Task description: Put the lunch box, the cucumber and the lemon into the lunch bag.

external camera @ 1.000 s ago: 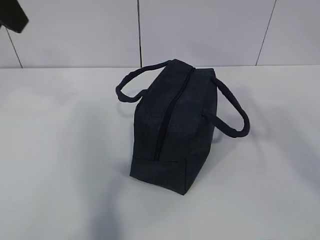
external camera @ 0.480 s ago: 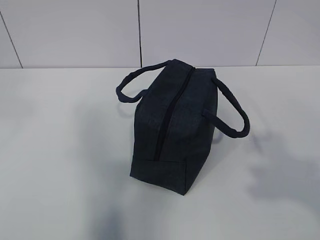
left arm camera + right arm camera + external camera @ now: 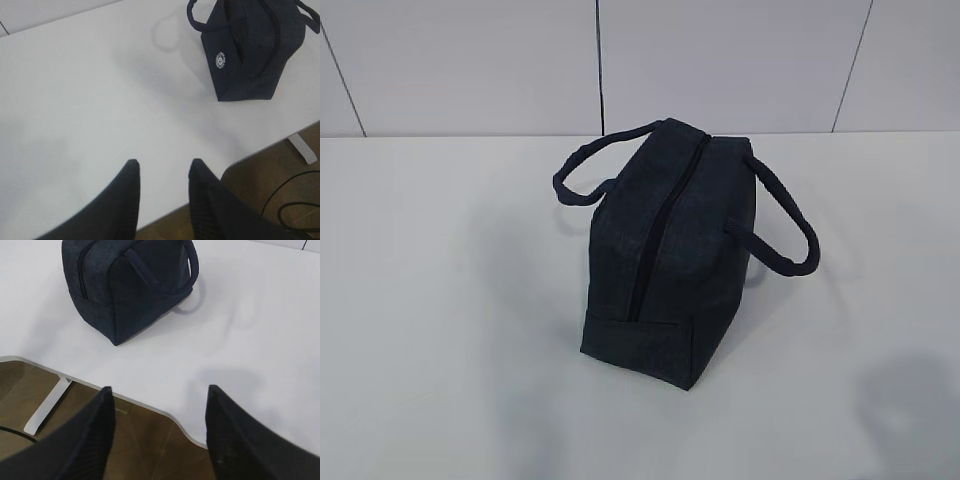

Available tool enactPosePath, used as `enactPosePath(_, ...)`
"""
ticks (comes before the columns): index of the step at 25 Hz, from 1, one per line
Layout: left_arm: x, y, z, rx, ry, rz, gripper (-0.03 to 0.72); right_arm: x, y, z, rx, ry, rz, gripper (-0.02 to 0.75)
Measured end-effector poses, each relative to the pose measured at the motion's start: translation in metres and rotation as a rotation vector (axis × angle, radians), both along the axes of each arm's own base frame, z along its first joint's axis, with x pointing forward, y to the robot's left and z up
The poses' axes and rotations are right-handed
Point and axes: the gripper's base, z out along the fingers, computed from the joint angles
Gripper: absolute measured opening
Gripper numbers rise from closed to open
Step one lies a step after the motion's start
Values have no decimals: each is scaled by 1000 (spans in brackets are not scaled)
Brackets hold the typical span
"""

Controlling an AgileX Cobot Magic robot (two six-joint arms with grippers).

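Bag [image 3: 665,250] sits zipped on the surface [image 3: 440,300], both tools [image 3: 162,172] [image 3: 159,395] parted and empty, so the packing looks done; back away without snagging either of the 2 handles [image 3: 785,225].

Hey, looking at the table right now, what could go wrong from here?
The lunch bag looks zipped shut along its top, so its contents cannot be checked. Its handles droop over both sides and could snag a finger. Both grippers, left and right, hang open over the table edge, so anything dropped there may fall off.
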Motion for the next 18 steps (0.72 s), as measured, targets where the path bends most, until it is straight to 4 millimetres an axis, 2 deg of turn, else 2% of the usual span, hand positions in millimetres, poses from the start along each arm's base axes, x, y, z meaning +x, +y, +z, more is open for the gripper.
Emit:
enactPosePath(3, -20, 6, -20, -36, -19, -19, 237, -5, -3, -12, -14, -24, -13, 441)
enactPosePath(6, -38, 11, -44, -70, -37, -39, 237, 0, -5, -22, -22, -6, -46, 441)
enactPosePath(11, -60, 20, -87, -100, -83, -48, 237, 2, -6, -24, -12, -1, -74, 441)
enactPosePath(15, -50, 15, -112, -59, 5, -54, 237, 3, -6, -24, -8, -4, -80, 441)
enactPosePath(18, -45, 12, -116, -57, -13, -68, 237, 3, -6, -25, -4, 4, -83, 441)
